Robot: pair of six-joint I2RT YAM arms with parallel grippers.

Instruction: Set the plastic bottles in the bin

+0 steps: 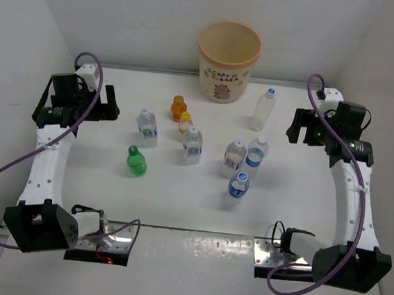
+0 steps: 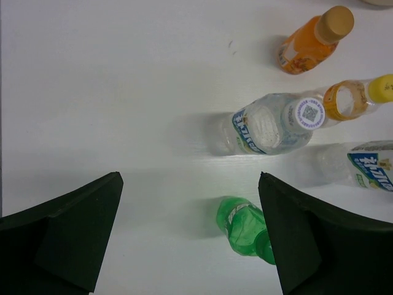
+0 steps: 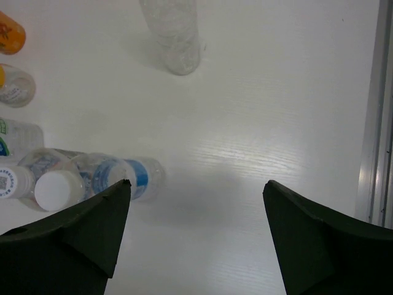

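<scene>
Nine plastic bottles (image 1: 192, 145) stand upright mid-worktop (image 1: 96, 180), none in the bin (image 1: 228, 53) at the back, and with the left pincer (image 2: 189, 178) and right pincer (image 3: 196, 184) both spread wide and empty, the left one's nearest grab is the clear bottle (image 1: 146, 126) off to its right.

The table (image 3: 258, 123) is white, faintly wood-grained, with a soft sheen. The clear bottle (image 2: 270, 126) looks like thin glossy plastic — the bin (image 1: 224, 80) smooth beige plastic. The left gripper (image 2: 189, 181) has matt black fingers (image 2: 73, 233) — the mounting plate (image 1: 261, 260) is shiny metal.

Clear plastic bottles (image 1: 192, 145), green bottle (image 1: 136, 161), orange bottle (image 1: 178, 108), all standing clustered — beige cartoon-print bin (image 1: 224, 80) upright behind
</scene>
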